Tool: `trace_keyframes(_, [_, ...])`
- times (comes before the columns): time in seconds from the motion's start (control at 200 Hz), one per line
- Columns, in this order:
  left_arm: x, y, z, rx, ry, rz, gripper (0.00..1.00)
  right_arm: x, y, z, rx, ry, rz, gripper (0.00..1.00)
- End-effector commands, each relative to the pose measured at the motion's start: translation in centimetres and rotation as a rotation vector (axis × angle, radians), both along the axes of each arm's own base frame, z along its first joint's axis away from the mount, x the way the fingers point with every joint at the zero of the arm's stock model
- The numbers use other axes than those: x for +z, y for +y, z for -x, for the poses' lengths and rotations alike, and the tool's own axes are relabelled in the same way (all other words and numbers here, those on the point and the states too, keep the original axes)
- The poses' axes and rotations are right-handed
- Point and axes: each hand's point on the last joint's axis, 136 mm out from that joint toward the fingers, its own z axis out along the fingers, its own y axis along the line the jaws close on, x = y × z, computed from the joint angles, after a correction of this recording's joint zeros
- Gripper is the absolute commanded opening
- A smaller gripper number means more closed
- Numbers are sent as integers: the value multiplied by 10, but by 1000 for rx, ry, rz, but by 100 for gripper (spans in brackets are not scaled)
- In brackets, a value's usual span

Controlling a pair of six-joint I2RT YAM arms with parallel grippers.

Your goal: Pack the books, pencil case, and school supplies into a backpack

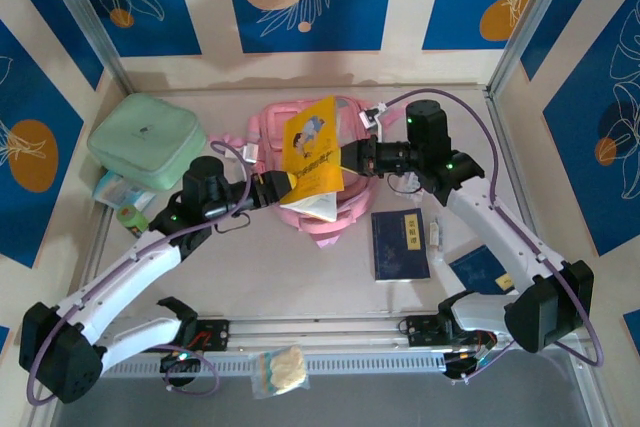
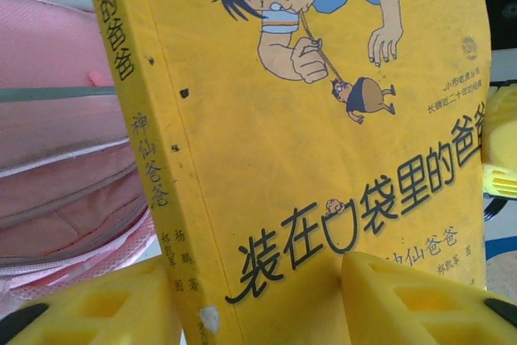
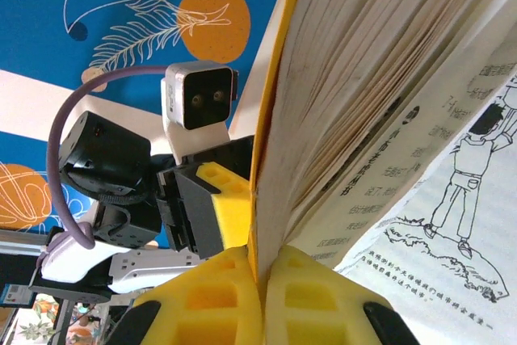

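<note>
The yellow book stands tilted in the air over the pink backpack. My right gripper is shut on its yellow cover at the right edge, and the pages fan loose beside it. My left gripper is open, and its jaws straddle the book's lower spine corner. One of the fingers lies against the front cover. A navy book lies flat on the table, and a second one sits partly under my right arm. A flat white pouch with blue markings, seemingly the pencil case, peeks from under the green case.
A mint-green zip case lies at the back left with a small green tube in front of it. A small white item sits beside the navy book. A clear packet rests on the front rail. Frame posts and walls close in both sides.
</note>
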Motion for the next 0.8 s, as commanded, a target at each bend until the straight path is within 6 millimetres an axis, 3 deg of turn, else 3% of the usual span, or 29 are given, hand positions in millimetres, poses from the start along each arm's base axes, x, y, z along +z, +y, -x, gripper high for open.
trace_keyframes(0.0, [54, -12, 7, -40, -146, 103, 49, 8, -1, 7, 42, -65, -34, 0])
trace_keyframes(0.33, [78, -14, 10, -32, -198, 155, 38, -28, -14, -4, 24, -18, 8, 0])
trace_keyframes(0.61, [81, -17, 5, 7, -169, 188, 37, -48, -14, -10, 33, 11, 30, 0])
trace_keyframes(0.795, [76, -21, 2, 13, -129, 183, 29, -50, -14, -10, 44, 11, 21, 0])
